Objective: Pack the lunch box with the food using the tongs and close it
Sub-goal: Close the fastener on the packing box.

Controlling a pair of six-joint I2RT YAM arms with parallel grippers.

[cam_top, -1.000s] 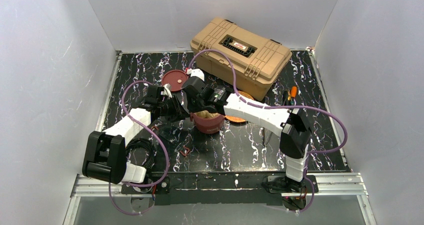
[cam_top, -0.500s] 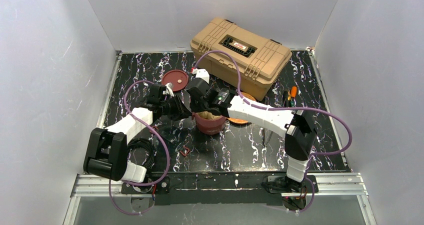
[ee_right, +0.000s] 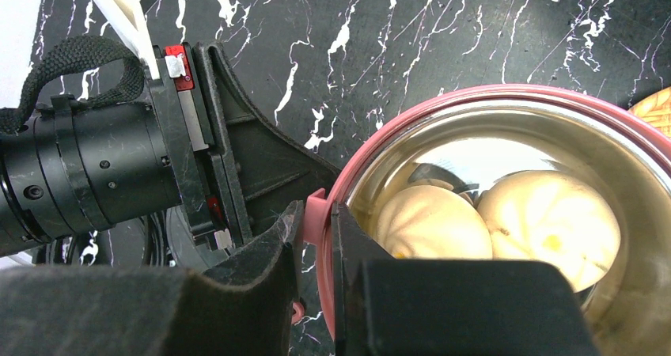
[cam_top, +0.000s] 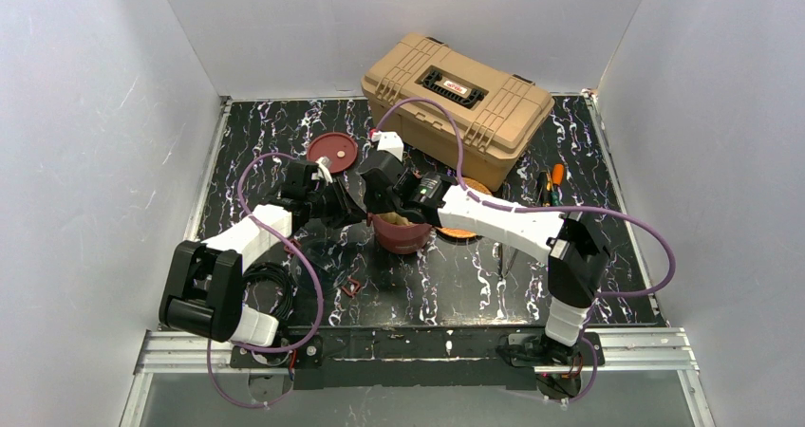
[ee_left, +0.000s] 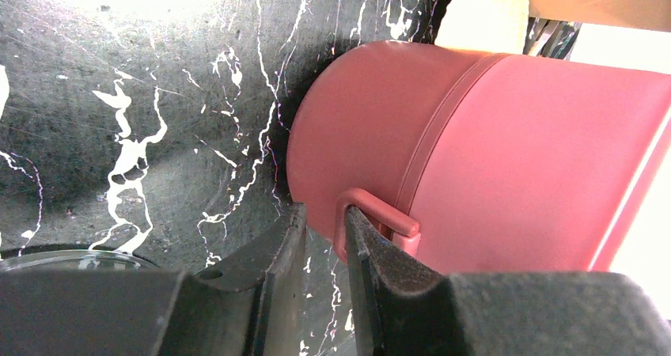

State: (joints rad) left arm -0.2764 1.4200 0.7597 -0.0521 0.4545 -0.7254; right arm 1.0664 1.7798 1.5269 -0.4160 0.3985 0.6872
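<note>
Maroon lunch box bowl (cam_top: 402, 235) sits mid table (cam_top: 266, 133), open, w/ two pale buns (ee_right: 431, 221) inside. R gripper (ee_right: 316, 213) pinches a small tab on its rim. L gripper (ee_left: 324, 221) is low at the bowl's outer wall, jaws nearly together by a side lug; can't tell if it's gripped. Lid (cam_top: 332, 149) lies apart, farther back.

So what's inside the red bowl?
Two pale round buns sit side by side in the shiny steel-lined bowl. The right gripper, pinching the rim, covers the near part, so anything lying there or under the buns can't be seen.
</note>
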